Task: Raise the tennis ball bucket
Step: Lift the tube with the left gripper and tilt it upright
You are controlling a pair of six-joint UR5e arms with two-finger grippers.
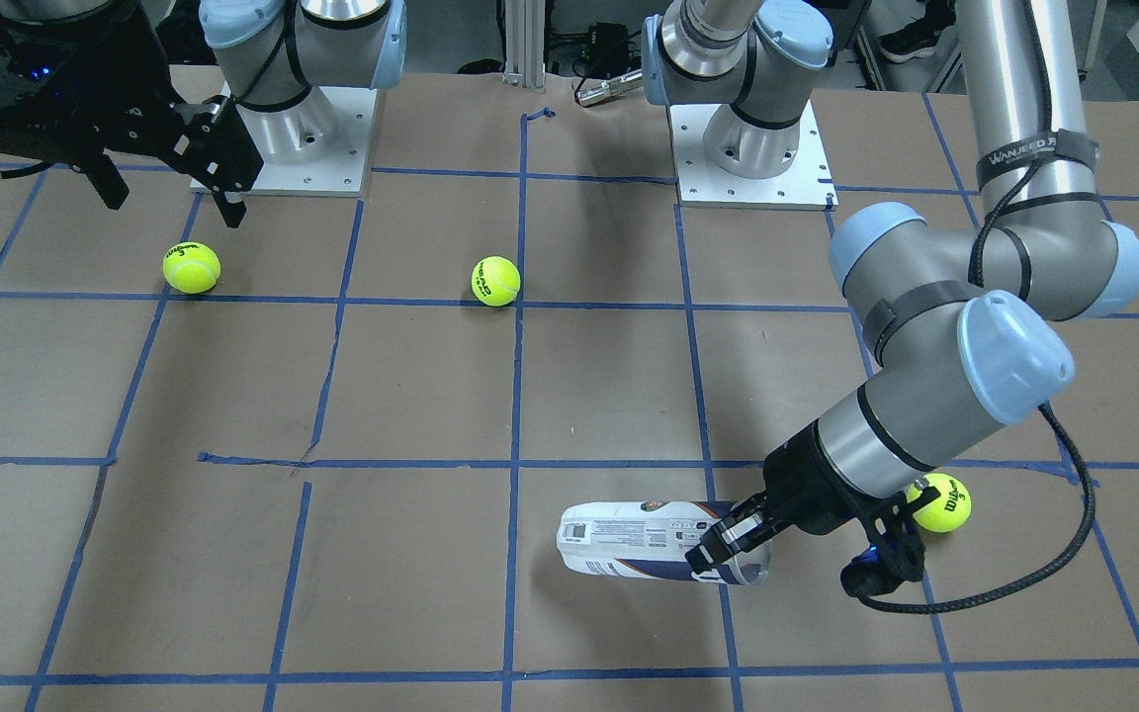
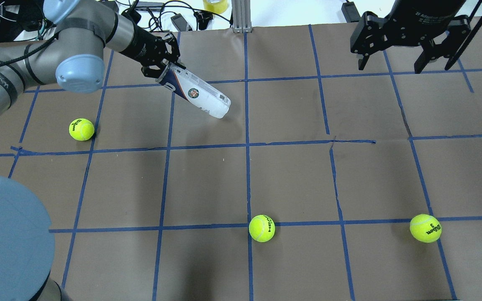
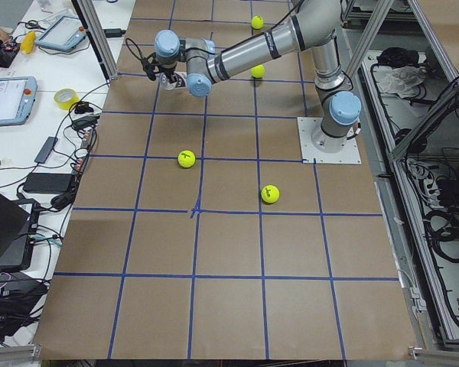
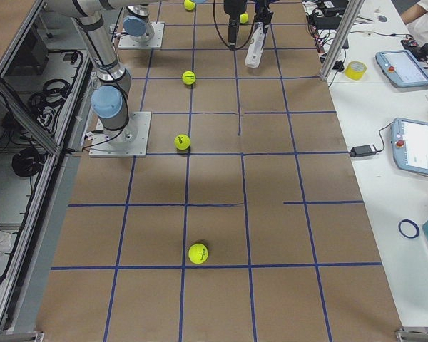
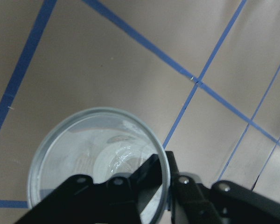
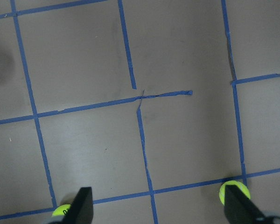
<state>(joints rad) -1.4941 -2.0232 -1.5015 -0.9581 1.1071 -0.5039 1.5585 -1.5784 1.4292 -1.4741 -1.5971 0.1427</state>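
Note:
The tennis ball bucket [image 2: 201, 95] is a clear can with a white and navy label and a round logo. My left gripper [image 2: 163, 71] is shut on the rim of its open end and holds it tilted, closed end lower. I cannot tell whether that end touches the table. In the front view the bucket [image 1: 629, 542] sticks out from the left gripper [image 1: 728, 546]. The left wrist view looks down into the open mouth [image 5: 84, 154], with one finger [image 5: 151, 175] inside the rim and one outside. My right gripper [image 2: 391, 62] is open and empty, high over the table's far right.
Five yellow-green tennis balls lie on the brown, blue-taped table: two near the left arm [image 2: 81, 129], one in the middle near side [image 2: 262, 228], two on the right [image 2: 425, 228]. Cables and a tape roll [image 2: 215, 5] lie past the far edge.

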